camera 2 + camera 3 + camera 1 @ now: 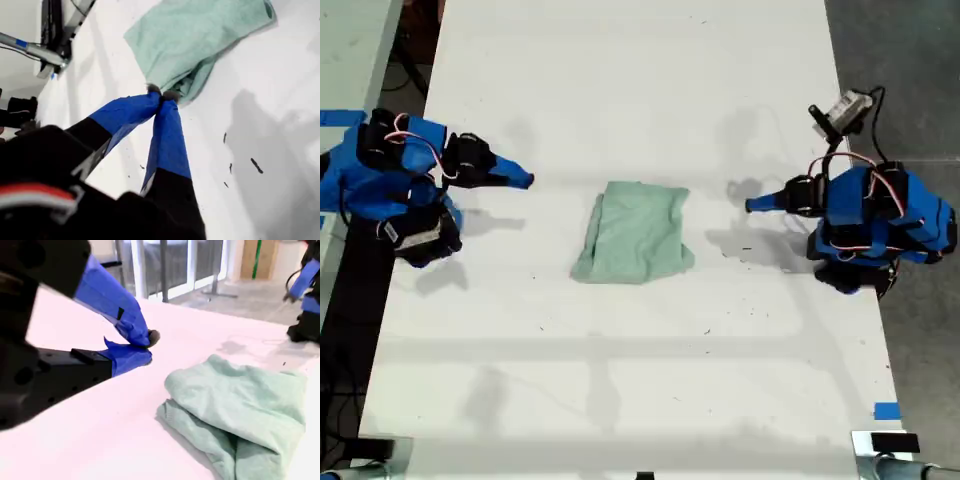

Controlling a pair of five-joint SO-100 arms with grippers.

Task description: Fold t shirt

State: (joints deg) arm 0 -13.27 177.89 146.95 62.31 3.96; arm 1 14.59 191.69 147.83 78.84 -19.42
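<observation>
T shirt (635, 243) lies folded mid-frame in the exterior view on the table (620, 90), my first gripper (161, 95) and second gripper (147, 347) pinched closed and empty beside it; for any further fold, probably open wide, pinch all layers.

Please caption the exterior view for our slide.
Folded mint t shirt lies mid-table between two blue arms.

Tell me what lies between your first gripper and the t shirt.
Bare white table separates my first gripper from the t shirt; the exterior view shows it.
</observation>
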